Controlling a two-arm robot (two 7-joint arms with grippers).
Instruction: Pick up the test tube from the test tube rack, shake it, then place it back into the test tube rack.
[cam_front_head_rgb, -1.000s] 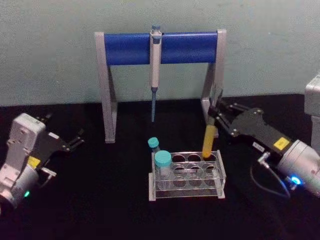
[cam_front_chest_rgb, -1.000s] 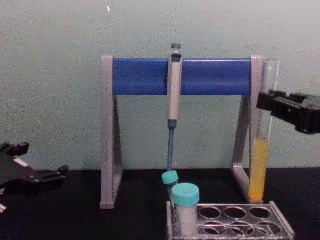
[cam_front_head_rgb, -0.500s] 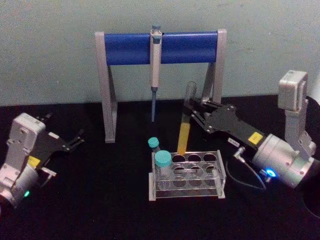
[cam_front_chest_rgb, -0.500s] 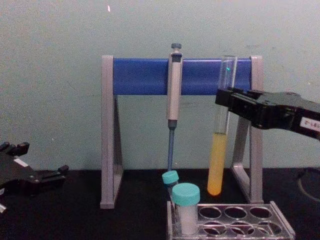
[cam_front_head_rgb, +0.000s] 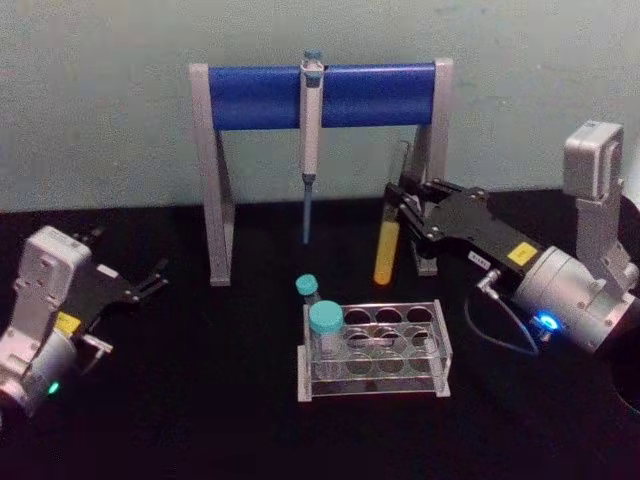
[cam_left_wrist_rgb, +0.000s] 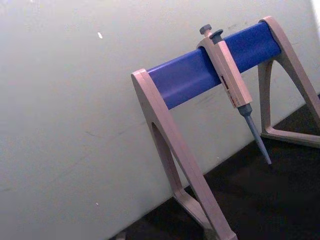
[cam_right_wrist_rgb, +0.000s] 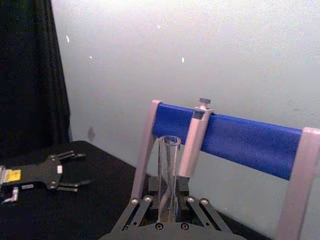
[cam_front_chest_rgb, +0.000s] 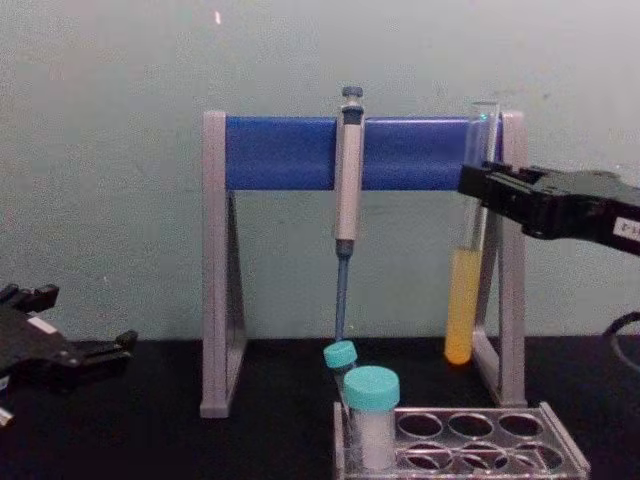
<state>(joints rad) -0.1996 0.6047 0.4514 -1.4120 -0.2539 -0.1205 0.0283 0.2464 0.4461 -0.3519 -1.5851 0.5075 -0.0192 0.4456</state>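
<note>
Right gripper (cam_front_head_rgb: 395, 200) clamped on upper part of test tube (cam_front_head_rgb: 386, 245), up behind test tube rack (cam_front_head_rgb: 436, 352), over its right rear side. Tube lifted clear of rack, almost upright, slight tilt, yellow liquid in lower part. Wide teal-capped tube (cam_front_head_rgb: 325, 322) stands in rack's front-left hole; small teal-capped tube (cam_front_head_rgb: 307, 287) at rack's left rear corner. Pipette stand (cam_front_head_rgb: 258, 96) behind rack, pipette (cam_front_head_rgb: 311, 120) hanging from blue bar. Left gripper (cam_front_head_rgb: 150, 280) well left of rack, low over black desk (cam_front_head_rgb: 200, 400), fingers apart, empty.

A leg of the tall grey-and-blue pipette stand (cam_front_head_rgb: 436, 110) rises just behind the right pincer (cam_front_head_rgb: 393, 197); below it, the low clear plastic rack's (cam_front_head_rgb: 375, 380) right holes are unobstructed.
</note>
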